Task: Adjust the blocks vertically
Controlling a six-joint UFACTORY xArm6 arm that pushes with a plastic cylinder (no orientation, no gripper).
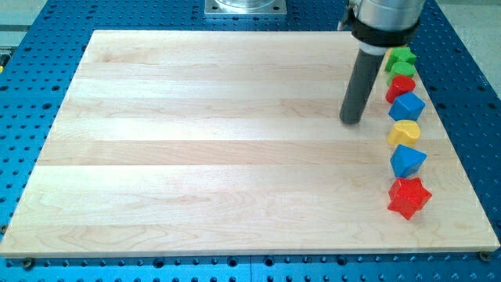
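- there are no jaws on this arm, only a rod holding nothing; my tip [353,121] rests on the tabletop [219,141], just left of the column.
- the blocks stand in a near-vertical line by the view's right edge: green star [401,56], another green block [398,70], red block [400,84], blue block [406,106], yellow block [405,131], blue block [407,160], red star [409,197].
- risk, as i judge it: a rightward shove could push a block off the tabletop edge or knock neighbours askew.
- the rod's collar cuts off most of a second yellow block behind the upper green blocks; its shape stays unclear.
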